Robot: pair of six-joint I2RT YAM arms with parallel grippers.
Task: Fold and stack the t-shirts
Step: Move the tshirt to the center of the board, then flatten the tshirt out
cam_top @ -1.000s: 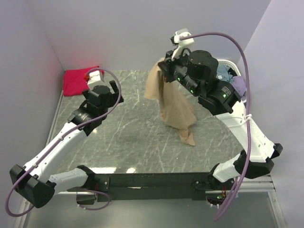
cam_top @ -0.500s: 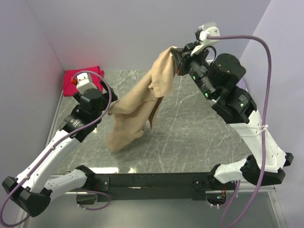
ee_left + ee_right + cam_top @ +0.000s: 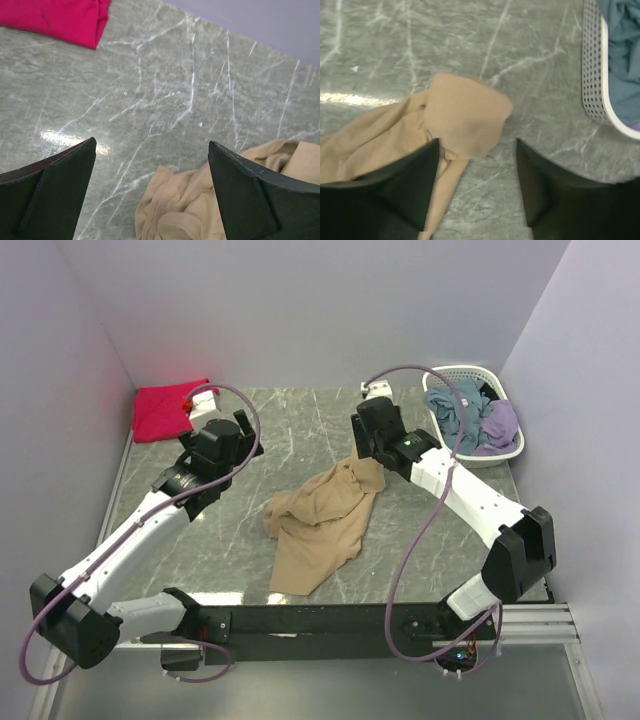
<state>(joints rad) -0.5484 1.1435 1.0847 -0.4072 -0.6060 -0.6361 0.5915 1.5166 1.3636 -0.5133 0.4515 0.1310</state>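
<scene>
The tan tee (image 3: 320, 520) lies crumpled on the table (image 3: 300, 430) (red tee (image 3: 160, 410) folded in the far corner). The right gripper (image 3: 477, 141) is spread above its edge, gripping nothing. The left gripper (image 3: 151, 141) gapes wide.

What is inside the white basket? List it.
Inside the white basket, a teal-blue garment and a lavender one lie bunched, with something dark at the far rim. Whatever lies beneath them is covered.

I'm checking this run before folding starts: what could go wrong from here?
The tan t-shirt lies crumpled on the table, so a fold made now would likely come out lumpy. A bulge of it sits just ahead of the open right claw, below both fingers, and might snag and drag if the claw dips.
</scene>
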